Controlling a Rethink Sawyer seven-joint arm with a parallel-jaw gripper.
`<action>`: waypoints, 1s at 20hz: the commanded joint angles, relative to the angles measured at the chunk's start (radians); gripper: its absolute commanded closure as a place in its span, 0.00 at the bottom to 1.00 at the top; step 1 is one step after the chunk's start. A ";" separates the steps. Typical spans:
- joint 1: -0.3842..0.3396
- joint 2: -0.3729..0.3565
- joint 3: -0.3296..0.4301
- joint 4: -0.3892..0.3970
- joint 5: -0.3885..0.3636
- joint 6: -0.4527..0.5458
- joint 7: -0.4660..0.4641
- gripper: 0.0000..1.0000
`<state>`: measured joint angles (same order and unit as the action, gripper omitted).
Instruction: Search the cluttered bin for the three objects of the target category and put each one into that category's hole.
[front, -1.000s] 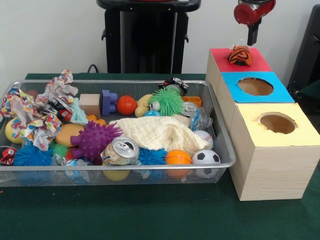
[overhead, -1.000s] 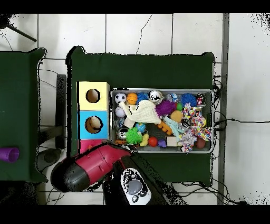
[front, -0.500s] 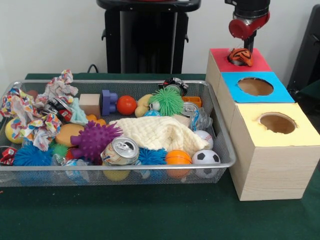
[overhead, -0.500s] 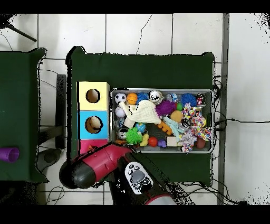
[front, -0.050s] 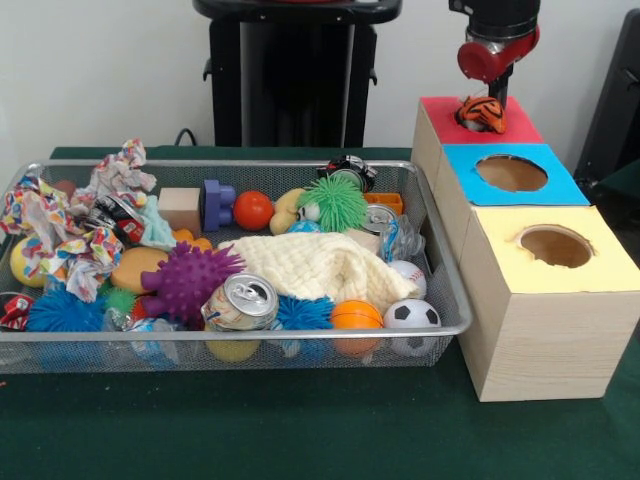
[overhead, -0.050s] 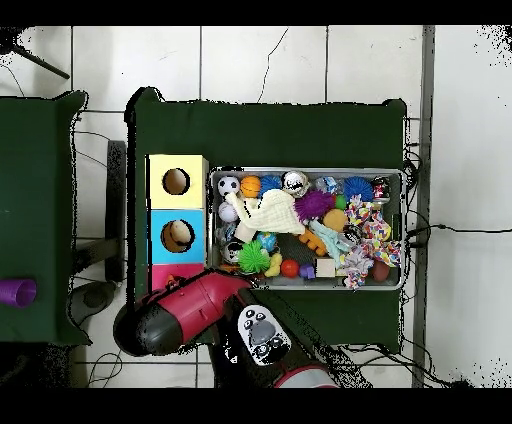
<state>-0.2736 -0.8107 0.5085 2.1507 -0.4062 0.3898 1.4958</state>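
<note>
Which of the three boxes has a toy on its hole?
The red box, farthest back: a striped toy sits there. The blue and yellow holes are open.

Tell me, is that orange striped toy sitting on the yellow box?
No, the orange striped toy sits in the hole of the red-topped box, below the gripper.

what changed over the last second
The tool came down over the red box, and the orange striped toy now sits lower in that box's hole. Whether the tool grips the toy is unclear. The bin and its clutter look unchanged.
</note>
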 joint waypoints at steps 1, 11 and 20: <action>-0.027 0.172 -0.068 -0.145 -0.117 -0.096 0.046 1.00; 0.010 0.254 -0.114 -0.227 -0.176 -0.179 0.051 1.00; 0.038 0.430 -0.145 -0.356 -0.222 -0.295 0.036 1.00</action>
<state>-0.2276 -0.7989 0.4812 2.0918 -0.4010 0.4797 1.4958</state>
